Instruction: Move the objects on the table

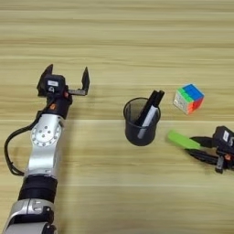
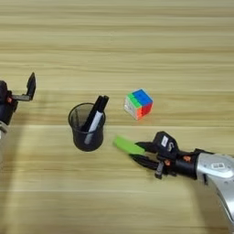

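A dark translucent cup (image 1: pixel 141 128) stands upright mid-table with both markers in it, the white-barrelled marker (image 1: pixel 148 117) and the all-black marker (image 1: pixel 156 98), leaning right. To its right the multicoloured puzzle cube (image 1: pixel 188 98) rests on the wood. Right of the cup, close by, lies the flat green block (image 2: pixel 128 145). My right gripper (image 2: pixel 137 152) is closed on the block's right end, holding it between its fingers. Far to the left, my left gripper (image 1: pixel 66 73) is open and holds nothing.
The light wooden table (image 1: pixel 114 41) fills both views. My left arm (image 1: pixel 43 151) stretches up from the bottom left corner, and the right forearm (image 2: pixel 215 169) enters from the bottom right.
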`<act>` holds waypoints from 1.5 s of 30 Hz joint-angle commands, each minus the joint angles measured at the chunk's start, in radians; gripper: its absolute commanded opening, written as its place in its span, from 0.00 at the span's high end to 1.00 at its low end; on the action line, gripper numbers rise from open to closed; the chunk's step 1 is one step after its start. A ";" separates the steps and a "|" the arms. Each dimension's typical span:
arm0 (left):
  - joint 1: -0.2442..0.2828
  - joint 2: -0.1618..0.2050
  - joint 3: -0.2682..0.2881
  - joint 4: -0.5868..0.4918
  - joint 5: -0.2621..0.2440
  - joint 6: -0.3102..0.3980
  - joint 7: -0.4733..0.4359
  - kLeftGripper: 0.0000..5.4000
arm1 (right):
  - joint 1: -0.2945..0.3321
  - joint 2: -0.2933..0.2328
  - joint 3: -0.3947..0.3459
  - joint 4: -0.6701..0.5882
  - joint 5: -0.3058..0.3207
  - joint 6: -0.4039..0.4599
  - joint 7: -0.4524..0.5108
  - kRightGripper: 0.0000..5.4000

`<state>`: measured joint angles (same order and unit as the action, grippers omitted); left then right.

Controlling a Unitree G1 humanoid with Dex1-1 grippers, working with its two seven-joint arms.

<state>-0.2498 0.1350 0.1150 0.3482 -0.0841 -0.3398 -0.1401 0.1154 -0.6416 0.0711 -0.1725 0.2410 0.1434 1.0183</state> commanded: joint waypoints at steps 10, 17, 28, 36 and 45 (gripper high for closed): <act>-0.013 0.000 -0.004 0.012 0.004 -0.012 -0.002 0.00 | -0.027 -0.044 0.083 -0.026 0.015 -0.039 0.144 0.74; -0.010 -0.004 -0.007 0.007 0.006 -0.013 0.001 0.00 | -0.082 -0.005 0.161 -0.036 -0.001 -0.029 0.144 0.74; -0.004 -0.011 -0.013 -0.001 0.010 -0.015 0.006 0.00 | -0.152 0.084 0.284 -0.012 -0.041 -0.012 0.106 0.74; -0.001 -0.016 -0.020 -0.004 0.013 -0.019 0.009 0.00 | -0.191 0.135 0.359 0.066 -0.099 -0.022 0.079 0.74; 0.001 -0.015 -0.024 -0.004 0.015 -0.024 0.013 0.00 | -0.218 0.162 0.382 0.140 -0.132 -0.034 0.055 0.74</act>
<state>-0.2512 0.1237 0.0951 0.3518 -0.0813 -0.3587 -0.1340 -0.0820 -0.4825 0.4471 -0.0418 0.1218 0.1200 1.0763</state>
